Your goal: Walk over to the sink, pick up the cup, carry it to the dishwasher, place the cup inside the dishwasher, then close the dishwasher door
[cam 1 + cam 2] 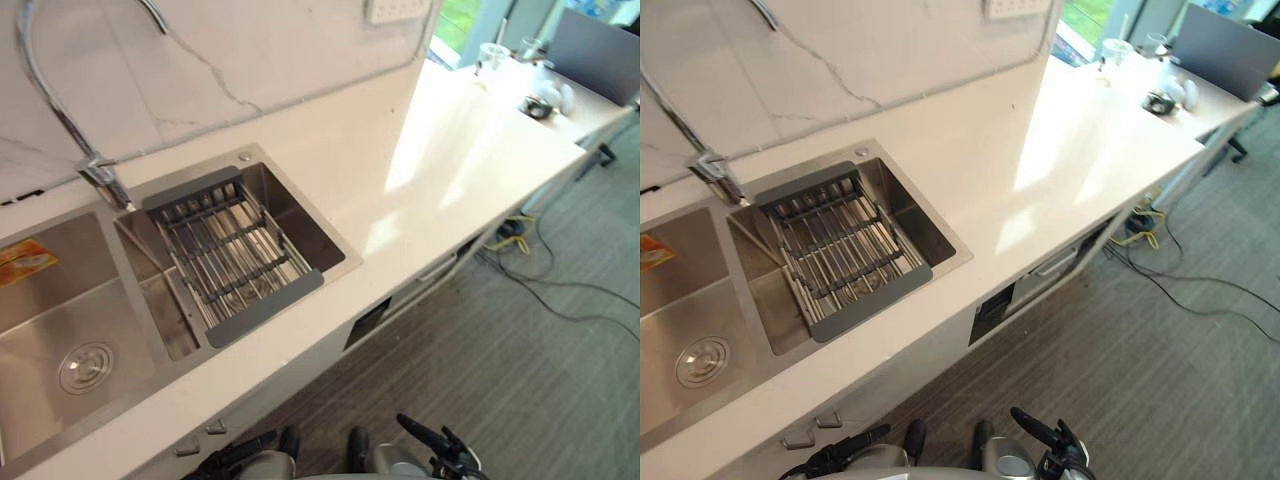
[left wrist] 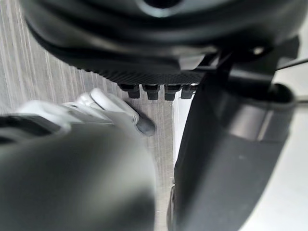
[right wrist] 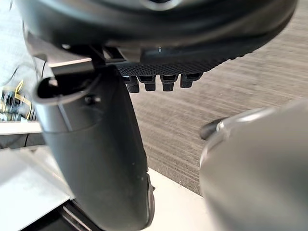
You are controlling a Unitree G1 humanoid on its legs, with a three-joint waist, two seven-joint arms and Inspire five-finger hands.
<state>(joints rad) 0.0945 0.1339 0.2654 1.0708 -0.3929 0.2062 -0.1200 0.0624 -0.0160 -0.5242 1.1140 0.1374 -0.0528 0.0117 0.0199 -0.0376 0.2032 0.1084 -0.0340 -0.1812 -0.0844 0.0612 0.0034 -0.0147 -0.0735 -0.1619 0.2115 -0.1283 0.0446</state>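
A steel double sink (image 1: 343,262) is set into the pale counter (image 1: 450,170) below me. Over its right basin lies a grey-framed wire rack (image 1: 235,255) with bare bars. The left basin has a round drain (image 1: 85,367) and an orange item (image 1: 25,262) on its far wall. Two clear cup-like vessels (image 1: 492,55) stand at the counter's far end. My left hand (image 1: 238,452) and right hand (image 1: 428,438) hang low in front of the cabinet, fingers relaxed and holding nothing. Part of my own pale body is seen above grey floor.
A curved chrome faucet (image 1: 60,115) rises behind the sink against the marble wall. A dark panel (image 1: 368,322) and a handle (image 1: 437,268) sit in the cabinet front under the counter. Grey carpet (image 1: 520,370) with loose cables (image 1: 515,232) lies to the right.
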